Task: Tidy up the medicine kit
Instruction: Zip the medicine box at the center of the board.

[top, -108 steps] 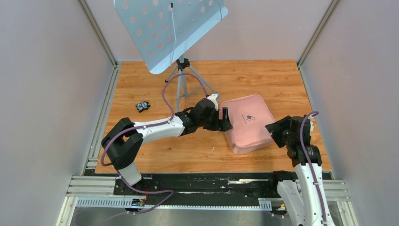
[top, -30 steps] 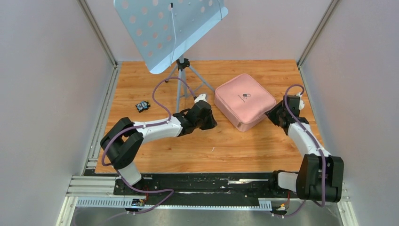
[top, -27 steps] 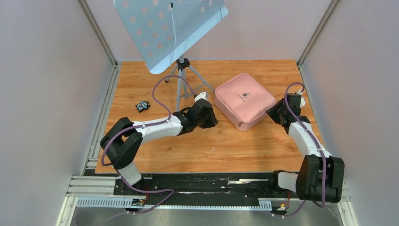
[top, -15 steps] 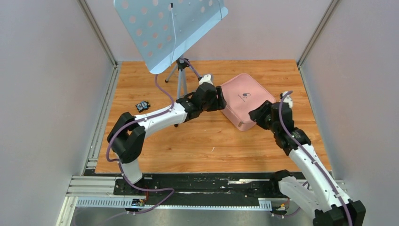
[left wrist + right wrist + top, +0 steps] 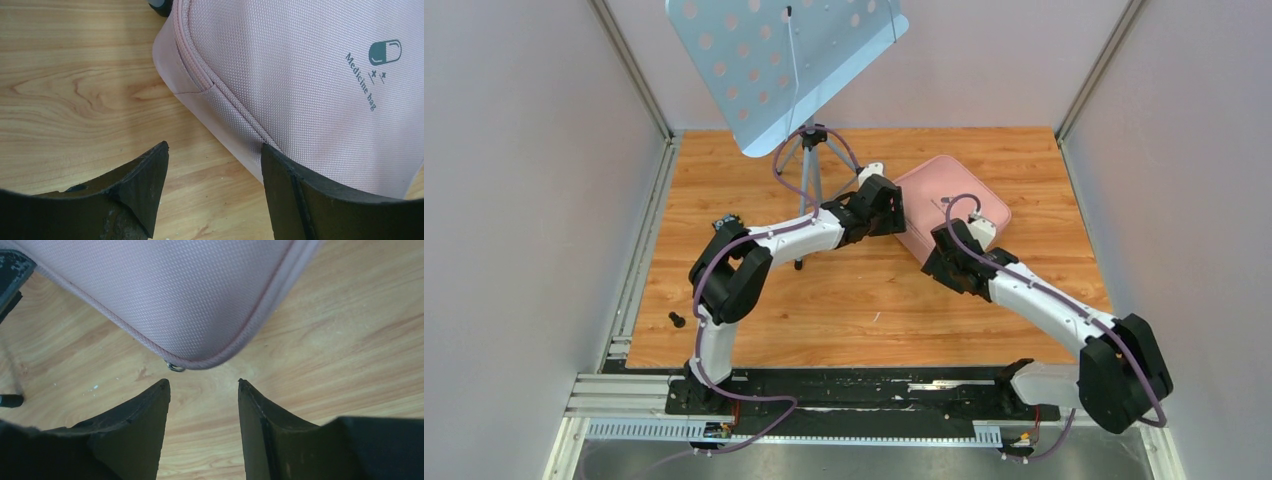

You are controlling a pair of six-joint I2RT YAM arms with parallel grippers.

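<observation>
Closed medicine kit [image 5: 944, 178] lies flat on the table [image 5: 724, 180], back right, unheld.
Left jaws and right jaws both gape empty at its edges; a nudge may slide the soft case, so the small zip pull [image 5: 175, 366] escapes.

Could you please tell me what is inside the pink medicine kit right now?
Its contents cannot be seen: the medicine kit lies closed, showing only pink outer fabric and the pill logo.

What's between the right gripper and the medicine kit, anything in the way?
Nothing visible. Right wrist view: the open right gripper faces the medicine kit at its rounded corner across bare table; only a small metal ring sits at the kit's edge.
</observation>
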